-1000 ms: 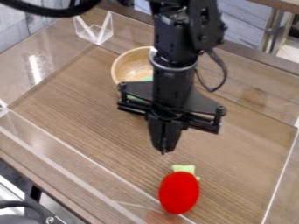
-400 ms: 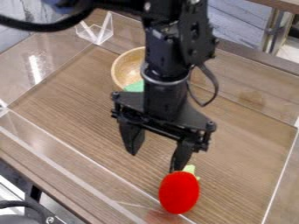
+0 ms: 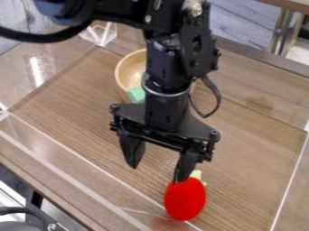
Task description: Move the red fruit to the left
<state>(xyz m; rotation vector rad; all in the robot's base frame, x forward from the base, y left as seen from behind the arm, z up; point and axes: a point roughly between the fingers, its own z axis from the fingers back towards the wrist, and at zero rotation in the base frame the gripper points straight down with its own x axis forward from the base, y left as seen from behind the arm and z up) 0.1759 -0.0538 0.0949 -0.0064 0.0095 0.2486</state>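
A: Where's the gripper [image 3: 164,164] rn?

B: Pointing straight down, fingers spread wide, nothing btwn them. One fingertip [image 3: 191,175] sits right at the green leafy top of the red fruit [image 3: 183,198]; the other hangs over bare wood.

A: And the fruit?

B: On the table [image 3: 72,117], just below and a bit camera-side of that fingertip, resting free. Can't tell if the tip touches the leaves.

A: Why spread like that?

B: Prob to straddle the fruit. It isn't centred though, the fruit lies off to one side, so I'd guess a shift toward it is needed first.

A: Anything behind?

B: Wooden bowl [image 3: 130,68] w/ a green block [image 3: 137,90], beyond the arm, well clear.
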